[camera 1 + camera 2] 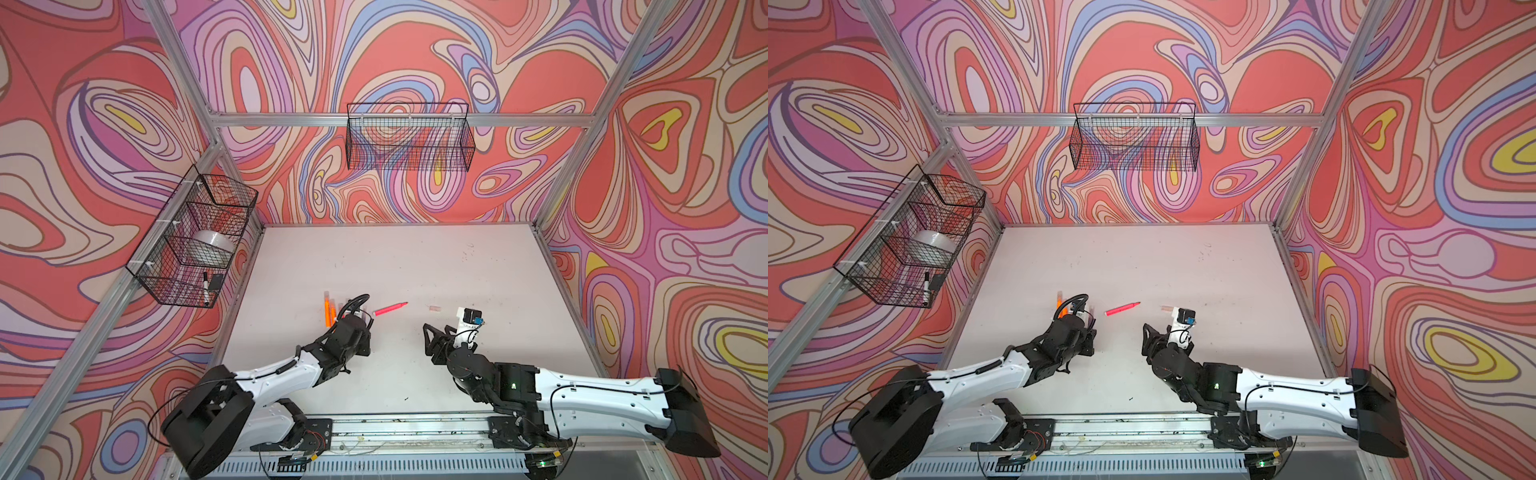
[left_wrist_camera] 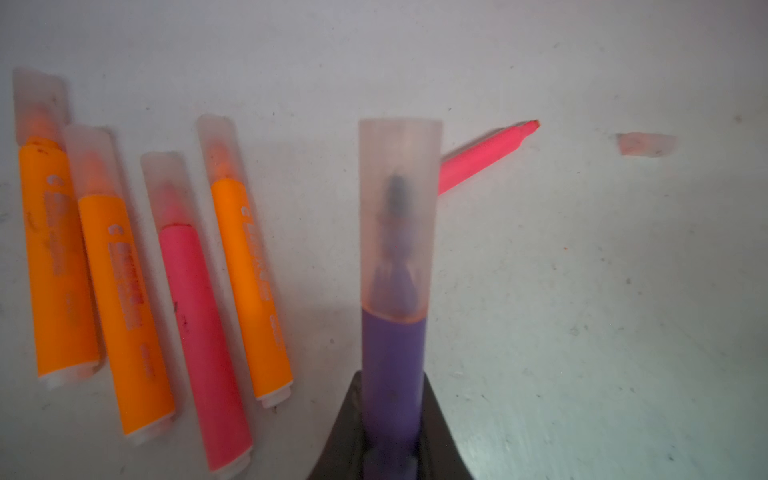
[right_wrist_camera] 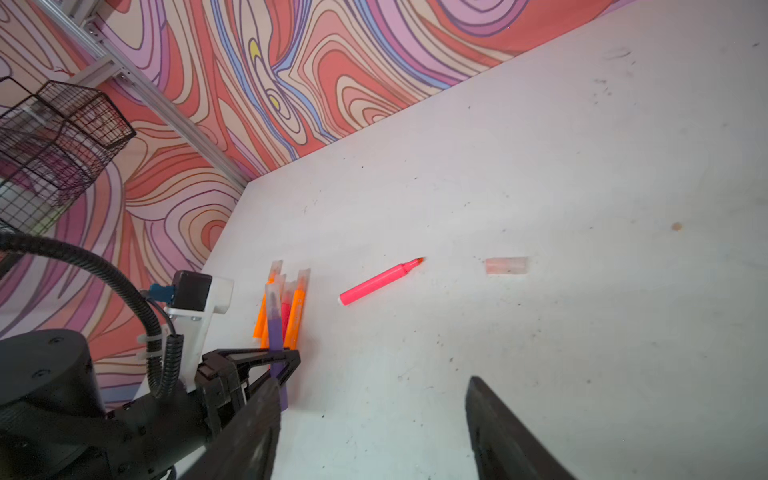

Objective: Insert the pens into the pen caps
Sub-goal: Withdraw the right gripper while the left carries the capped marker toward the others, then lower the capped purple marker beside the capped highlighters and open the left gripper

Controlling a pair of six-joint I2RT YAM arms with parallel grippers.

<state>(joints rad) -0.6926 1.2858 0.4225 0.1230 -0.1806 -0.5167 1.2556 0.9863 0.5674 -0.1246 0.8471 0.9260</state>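
My left gripper (image 2: pixel 392 380) is shut on the barrel of a purple pen (image 2: pixel 392 357). A translucent pen cap (image 2: pixel 399 199) sits over that pen's tip. Beside it on the table lie three orange pens (image 2: pixel 249 291) and a pink pen (image 2: pixel 199 328) in a row, each wearing a cap. An uncapped pink pen (image 1: pixel 390 308) lies alone near the table's middle. To its right lies a loose pen cap (image 1: pixel 434 308). My right gripper (image 3: pixel 374 395) hangs open and empty over bare table, short of the loose pen cap (image 3: pixel 506 266).
A wire basket (image 1: pixel 195 237) on the left wall holds a tape roll and a black-and-white marker (image 1: pixel 205 286). Another wire basket (image 1: pixel 409 137) hangs on the back wall. The white table (image 1: pixel 415 257) ends at patterned walls on three sides.
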